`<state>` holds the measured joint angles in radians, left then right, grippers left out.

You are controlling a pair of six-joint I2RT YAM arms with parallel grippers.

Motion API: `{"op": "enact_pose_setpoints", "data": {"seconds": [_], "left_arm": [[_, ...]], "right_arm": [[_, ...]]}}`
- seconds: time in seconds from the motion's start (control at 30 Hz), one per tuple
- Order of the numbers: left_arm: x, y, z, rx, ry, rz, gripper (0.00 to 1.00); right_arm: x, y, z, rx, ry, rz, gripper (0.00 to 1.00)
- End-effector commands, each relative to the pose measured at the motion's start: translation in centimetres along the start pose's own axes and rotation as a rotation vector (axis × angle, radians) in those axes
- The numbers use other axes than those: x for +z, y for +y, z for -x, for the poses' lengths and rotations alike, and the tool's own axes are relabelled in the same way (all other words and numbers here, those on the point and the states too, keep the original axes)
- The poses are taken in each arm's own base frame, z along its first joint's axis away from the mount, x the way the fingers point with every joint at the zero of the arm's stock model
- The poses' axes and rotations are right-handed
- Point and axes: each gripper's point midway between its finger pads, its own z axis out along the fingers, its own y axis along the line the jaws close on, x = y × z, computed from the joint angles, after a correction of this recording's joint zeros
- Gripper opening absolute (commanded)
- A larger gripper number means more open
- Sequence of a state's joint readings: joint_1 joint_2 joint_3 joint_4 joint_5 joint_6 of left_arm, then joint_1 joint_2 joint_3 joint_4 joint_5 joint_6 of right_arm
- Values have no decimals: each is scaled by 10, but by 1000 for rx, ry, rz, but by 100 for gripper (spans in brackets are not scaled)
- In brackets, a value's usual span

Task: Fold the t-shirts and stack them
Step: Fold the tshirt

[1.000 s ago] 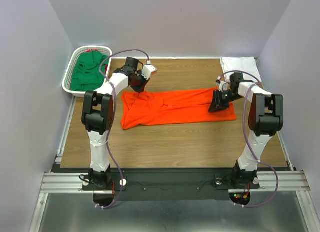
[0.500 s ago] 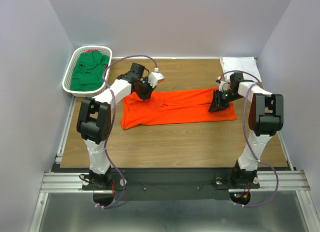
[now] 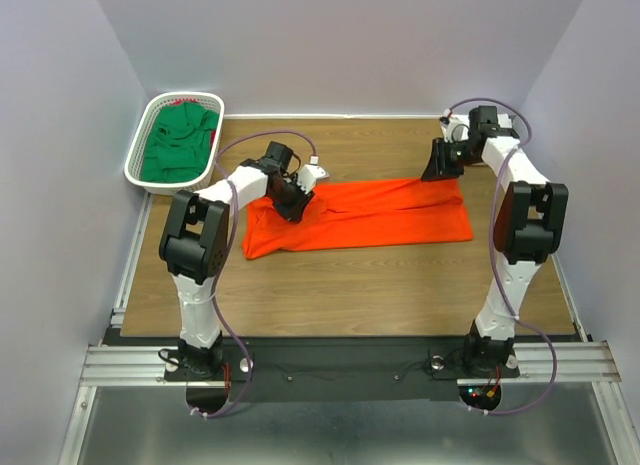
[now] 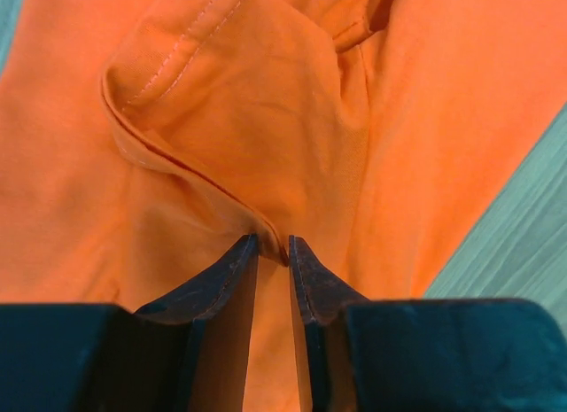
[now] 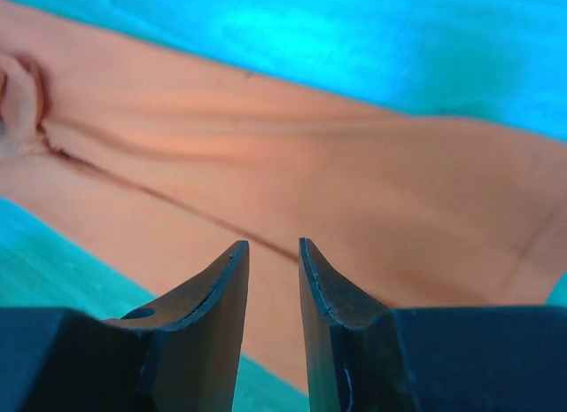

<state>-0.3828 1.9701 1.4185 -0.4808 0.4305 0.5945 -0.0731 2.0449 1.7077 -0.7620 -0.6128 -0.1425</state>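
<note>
orange-red t-shirt (image 3: 370, 217), lying as a long band across the middle of the wooden surface (image 3: 350, 285). judged light, limp and quick to crease, so best pinched at a hem or corner at both ends at once, not mid-panel. left gripper (image 3: 291, 202), over the band's left end: jaws parted only narrowly, tips resting where the cloth ridges up, nothing clamped between them. right gripper (image 3: 438, 168), farther back above the band's far right corner: jaws likewise narrowly parted, empty, clear of the cloth. far left: dark green t-shirt (image 3: 175, 147) heaped in the white mesh basket (image 3: 136, 157).
</note>
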Motion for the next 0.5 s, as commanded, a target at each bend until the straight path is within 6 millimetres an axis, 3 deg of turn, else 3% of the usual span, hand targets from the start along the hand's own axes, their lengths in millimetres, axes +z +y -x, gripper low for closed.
{"op": "enact_pose_setpoints", "data": {"seconds": [0.0, 0.07, 0.17, 0.33, 0.4, 0.47], "left_arm": [[-30, -16, 19, -88, -129, -26, 35], [-51, -21, 30, -106, -202, 1, 40], [-60, -26, 28, -181, -212, 17, 40], [-43, -26, -4, -310, -132, 30, 35], [-33, -23, -15, -355, -107, 46, 31], [-22, -13, -19, -376, -76, 63, 27]], "right_arm": [[19, -26, 2, -10, 28, -42, 35], [29, -36, -6, -10, 56, -53, 35], [46, -56, -26, -3, 119, -90, 33], [48, -73, -73, 33, 229, -160, 27], [36, -67, -83, 38, 237, -167, 27], [21, -52, -112, 57, 287, -155, 26]]}}
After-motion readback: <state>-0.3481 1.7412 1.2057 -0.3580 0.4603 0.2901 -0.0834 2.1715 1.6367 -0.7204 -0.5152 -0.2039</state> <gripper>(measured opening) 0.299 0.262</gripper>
